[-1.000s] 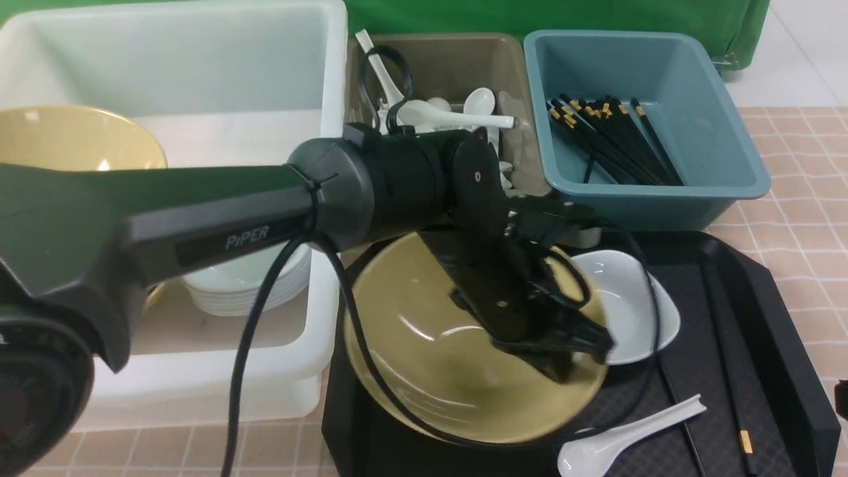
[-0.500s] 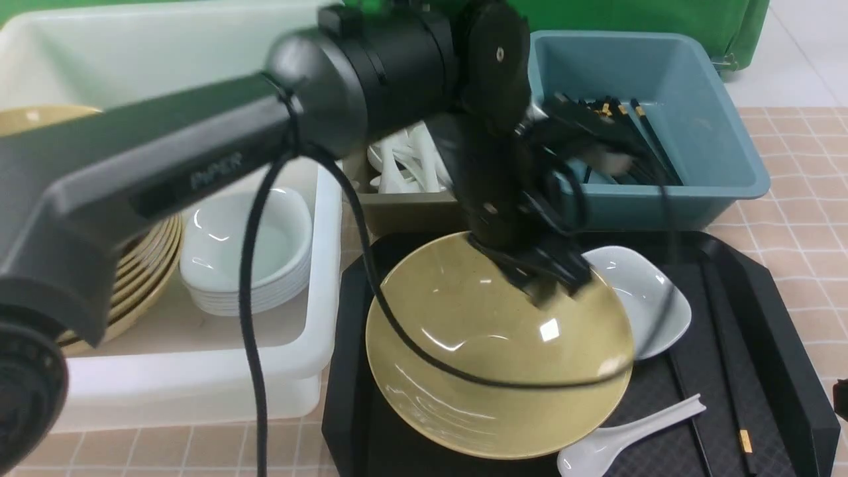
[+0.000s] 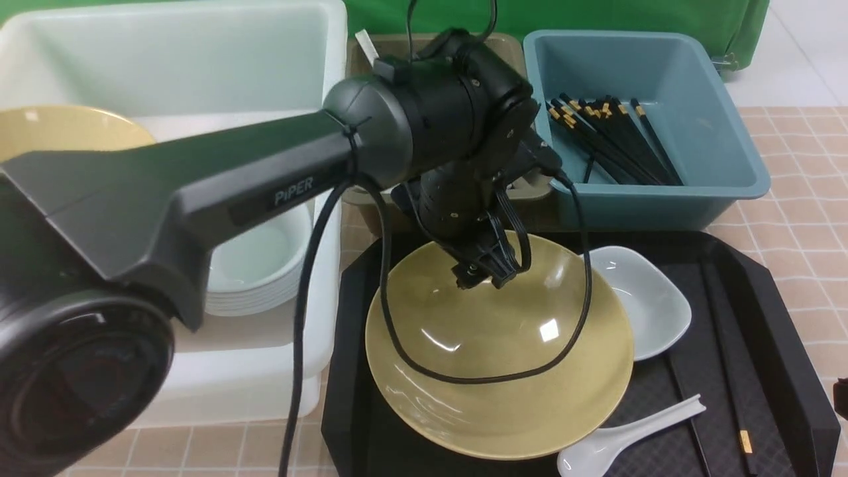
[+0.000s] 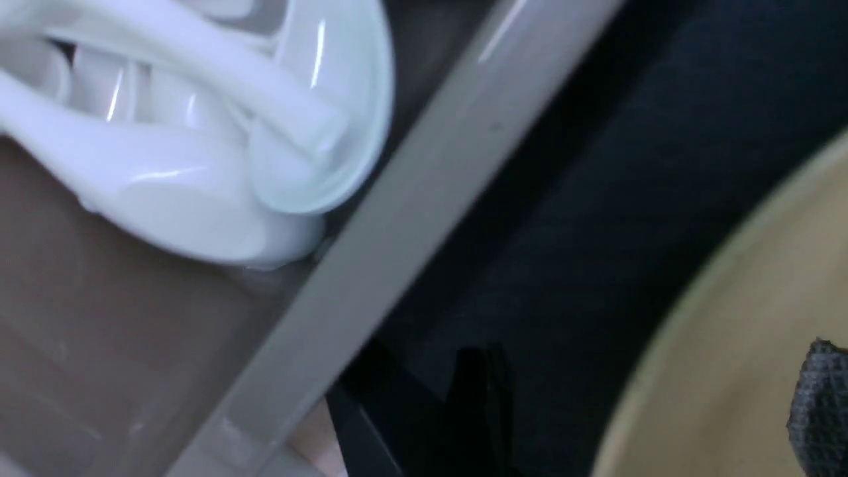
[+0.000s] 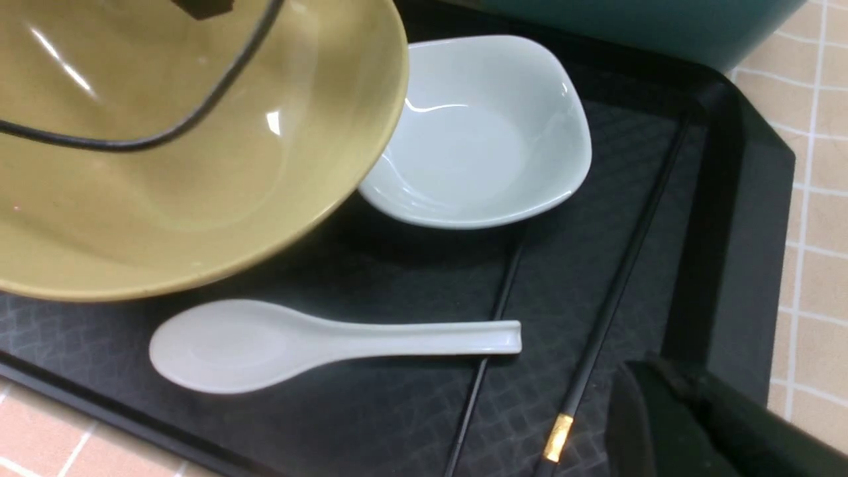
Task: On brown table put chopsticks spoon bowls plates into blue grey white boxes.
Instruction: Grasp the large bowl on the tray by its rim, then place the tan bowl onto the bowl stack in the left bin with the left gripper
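A mustard-yellow bowl (image 3: pixel 497 371) sits in the black tray, overlapping a small white plate (image 3: pixel 646 301) on its right. My left gripper (image 3: pixel 487 270) hangs just above the bowl's far rim, jaws wide open and empty; one pad (image 4: pixel 821 397) shows over the bowl (image 4: pixel 742 331). A white spoon (image 3: pixel 623 440) lies at the tray's front, with black chopsticks (image 3: pixel 725 358) beside it. The right wrist view shows the bowl (image 5: pixel 165 165), plate (image 5: pixel 483 132), spoon (image 5: pixel 318 341) and chopsticks (image 5: pixel 616 291). My right gripper (image 5: pixel 662 411) is a dark bulk over the tray's right edge; its jaws are unclear.
The white tub (image 3: pixel 199 53) holds stacked white plates (image 3: pixel 258 271) and yellow bowls (image 3: pixel 59 132). The olive-grey bin (image 4: pixel 411 199) holds spoons (image 4: pixel 199 132), mostly hidden behind my arm in front. The teal-blue box (image 3: pixel 722 165) holds several chopsticks. The black tray (image 3: pixel 782 318) lies on the tiled table (image 3: pixel 808 165).
My left gripper rose out of the yellow bowl and drew back to its far rim. The bowl shifted a little right and now lies still on the tray.
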You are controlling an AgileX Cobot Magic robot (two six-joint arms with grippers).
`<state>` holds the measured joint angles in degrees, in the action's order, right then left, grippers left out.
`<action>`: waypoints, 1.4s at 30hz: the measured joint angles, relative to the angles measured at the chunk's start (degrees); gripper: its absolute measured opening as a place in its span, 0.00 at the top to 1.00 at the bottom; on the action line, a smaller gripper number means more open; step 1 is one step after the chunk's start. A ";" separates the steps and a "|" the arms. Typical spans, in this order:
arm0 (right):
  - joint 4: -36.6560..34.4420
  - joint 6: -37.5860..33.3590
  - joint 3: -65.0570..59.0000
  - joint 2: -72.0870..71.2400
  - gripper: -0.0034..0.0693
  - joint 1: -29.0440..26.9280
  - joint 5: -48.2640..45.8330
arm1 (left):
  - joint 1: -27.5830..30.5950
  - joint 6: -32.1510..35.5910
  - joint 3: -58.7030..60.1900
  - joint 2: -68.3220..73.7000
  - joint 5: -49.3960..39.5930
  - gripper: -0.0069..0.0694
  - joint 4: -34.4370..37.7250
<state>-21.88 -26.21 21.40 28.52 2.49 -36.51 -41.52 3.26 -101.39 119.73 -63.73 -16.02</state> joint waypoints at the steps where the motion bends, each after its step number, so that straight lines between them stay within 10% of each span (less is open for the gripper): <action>1: 0.00 0.00 0.00 0.00 0.90 0.00 0.00 | 0.26 -0.33 0.00 0.11 0.05 0.21 -0.06; 12: 0.00 0.00 0.00 0.00 0.90 0.00 0.46 | 5.61 -0.36 0.00 1.91 -0.28 0.27 11.81; 29: -0.13 0.10 0.00 0.00 0.89 0.00 0.89 | 6.87 6.45 0.16 -7.02 -6.74 0.89 20.62; 42: -0.18 0.10 0.00 0.00 0.89 0.00 0.89 | 16.49 4.92 0.65 -35.82 -7.45 0.90 16.34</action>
<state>-22.06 -26.11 21.40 28.52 2.49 -35.62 -25.03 8.18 -100.74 83.91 -71.18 0.33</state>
